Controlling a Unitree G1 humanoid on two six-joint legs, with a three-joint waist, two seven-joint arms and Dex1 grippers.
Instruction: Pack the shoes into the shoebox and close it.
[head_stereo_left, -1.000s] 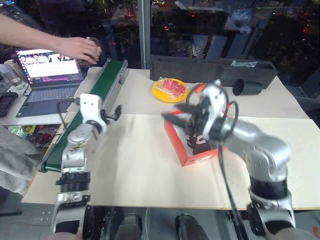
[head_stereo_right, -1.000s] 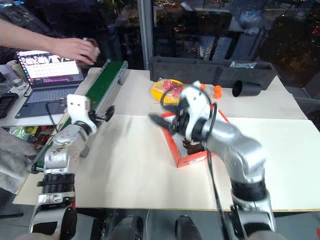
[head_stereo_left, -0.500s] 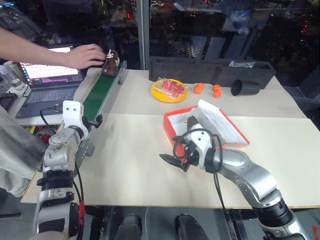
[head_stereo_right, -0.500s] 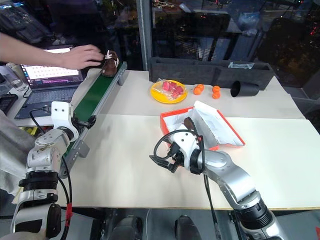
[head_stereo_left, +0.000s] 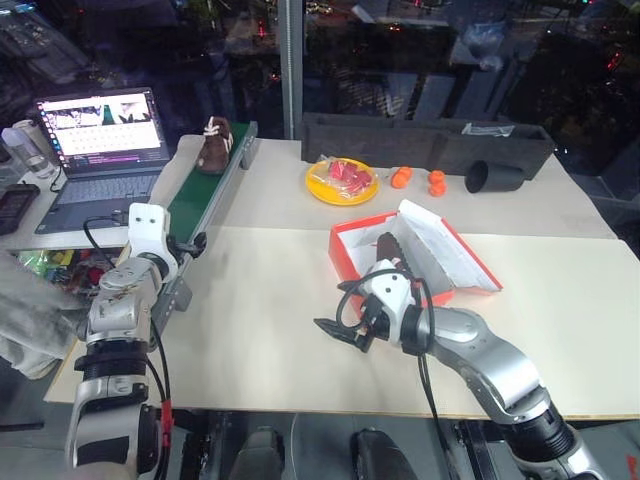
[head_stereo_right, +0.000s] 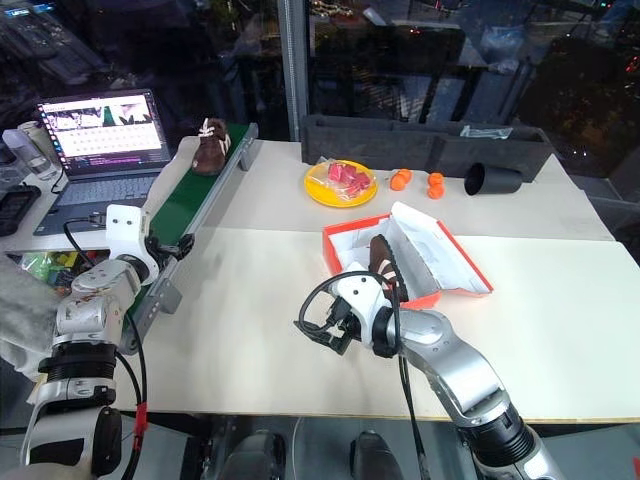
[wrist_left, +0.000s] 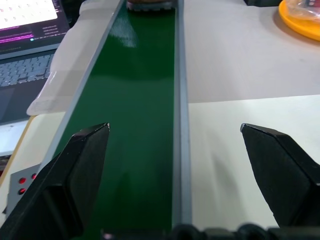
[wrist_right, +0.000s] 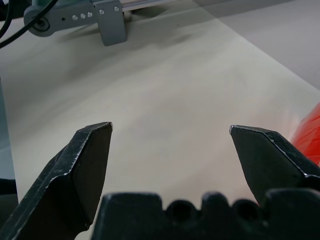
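Over the near end of the green conveyor belt hangs the left tool, released and empty. One shoe sits at the belt's far end, straight ahead, long axis along the belt; this arm is nearer. Right tool, also released, hovers over the worktop near the shoebox, which holds the other shoe.

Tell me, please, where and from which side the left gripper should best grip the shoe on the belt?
Probably across the shoe's narrow middle, coming along the green belt from its near end. The left gripper is open and already points up the belt toward the shoe.
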